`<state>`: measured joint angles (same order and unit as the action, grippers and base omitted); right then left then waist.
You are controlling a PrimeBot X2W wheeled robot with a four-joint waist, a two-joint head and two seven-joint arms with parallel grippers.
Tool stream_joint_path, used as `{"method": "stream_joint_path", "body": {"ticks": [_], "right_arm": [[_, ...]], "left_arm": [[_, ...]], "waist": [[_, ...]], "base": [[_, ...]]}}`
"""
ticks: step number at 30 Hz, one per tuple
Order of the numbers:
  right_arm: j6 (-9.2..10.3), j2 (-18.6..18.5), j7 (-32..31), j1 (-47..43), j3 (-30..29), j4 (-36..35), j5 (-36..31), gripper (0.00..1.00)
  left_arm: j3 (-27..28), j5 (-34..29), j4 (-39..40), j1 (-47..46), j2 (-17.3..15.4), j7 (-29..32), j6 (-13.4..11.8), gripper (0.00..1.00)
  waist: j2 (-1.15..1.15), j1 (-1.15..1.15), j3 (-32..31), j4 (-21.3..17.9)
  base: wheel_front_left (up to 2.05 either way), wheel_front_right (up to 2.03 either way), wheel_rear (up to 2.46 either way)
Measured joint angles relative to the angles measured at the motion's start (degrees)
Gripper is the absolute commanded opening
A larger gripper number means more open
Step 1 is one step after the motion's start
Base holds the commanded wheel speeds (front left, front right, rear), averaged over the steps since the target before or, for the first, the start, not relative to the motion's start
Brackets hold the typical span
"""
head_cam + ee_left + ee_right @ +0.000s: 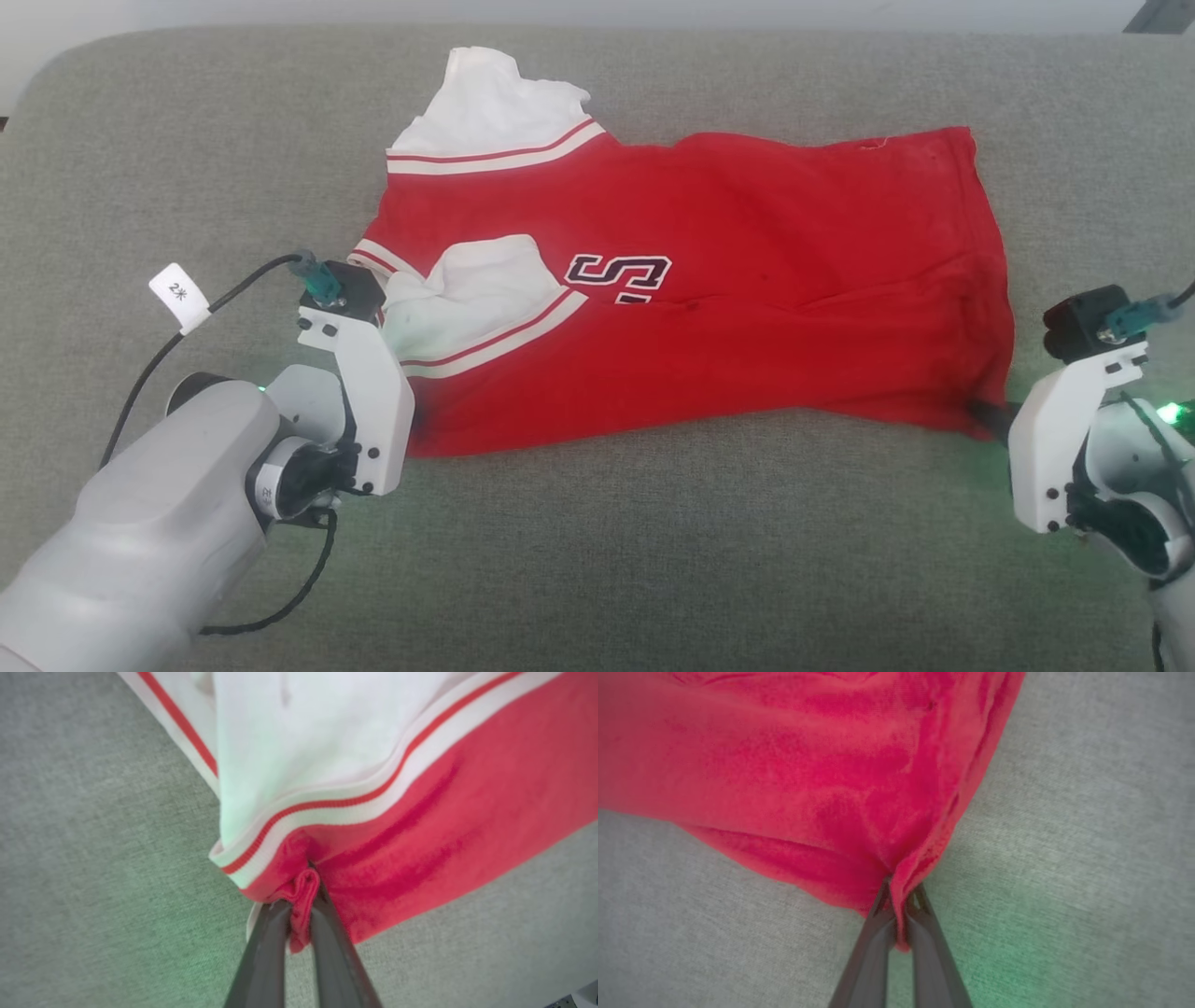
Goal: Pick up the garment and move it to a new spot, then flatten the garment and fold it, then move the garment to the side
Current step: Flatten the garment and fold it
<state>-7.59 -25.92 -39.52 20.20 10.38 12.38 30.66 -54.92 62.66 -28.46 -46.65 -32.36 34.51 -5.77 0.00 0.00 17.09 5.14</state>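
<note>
Garment point(709, 308) lies spread mid grey cushion point(653, 560), closer to its far edge. Left gripper point(303, 896) pinches the garment's near-left red corner below the sleeve. Right gripper point(899, 896) pinches the near-right hem corner. 2 white sleeves visible.

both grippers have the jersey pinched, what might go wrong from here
1. The left gripper and right gripper each pinch just a small bunch at the edge of the red jersey; it may slip free when lifted.
2. The near white sleeve lies crumpled across the chest, so a fold could trap it unevenly.
3. The far sleeve is bunched too and may drag on the grey cushion.
</note>
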Motion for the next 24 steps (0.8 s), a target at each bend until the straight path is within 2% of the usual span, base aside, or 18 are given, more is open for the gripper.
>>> {"method": "stream_joint_path", "body": {"ticks": [7, 14, 20, 22, 24], "right_arm": [[0.01, -2.1, -0.6, 0.3, -1.5, -1.1, -0.1, 0.0], [0.01, -5.1, -3.2, -0.1, -2.8, -4.4, 2.0, 0.0], [0.01, -7.5, -6.8, -3.6, -3.2, -9.1, 4.5, 0.0], [0.01, -8.6, -8.1, -6.2, -4.1, -12.0, 5.6, 0.0], [0.01, -8.9, -9.3, -8.1, -4.8, -13.6, 6.0, 0.0]], "left_arm": [[-0.1, -0.1, 0.3, -0.4, -0.6, 0.2, 0.3, 0.0], [0.1, -0.2, 5.1, -0.6, -3.8, 2.3, -1.6, 0.0], [-0.4, -0.2, 12.4, 0.9, -7.3, 5.5, -5.4, 0.0], [-0.9, -0.2, 16.6, 2.7, -9.0, 7.0, -7.9, 0.0], [-1.1, -0.2, 19.4, 3.8, -10.0, 7.5, -9.3, 0.0]], "waist": [[0.0, 0.0, -0.9, 0.2], [0.0, 0.0, -1.5, 0.4], [0.0, 0.0, -1.8, 0.7], [0.0, 0.0, -1.9, 0.9], [0.0, 0.0, -1.9, 1.0]], "base": [[0.0, 0.0, 0.0], [0.0, 0.0, 0.0], [0.0, 0.0, 0.0], [0.0, 0.0, 0.0], [0.0, 0.0, 0.0]]}}
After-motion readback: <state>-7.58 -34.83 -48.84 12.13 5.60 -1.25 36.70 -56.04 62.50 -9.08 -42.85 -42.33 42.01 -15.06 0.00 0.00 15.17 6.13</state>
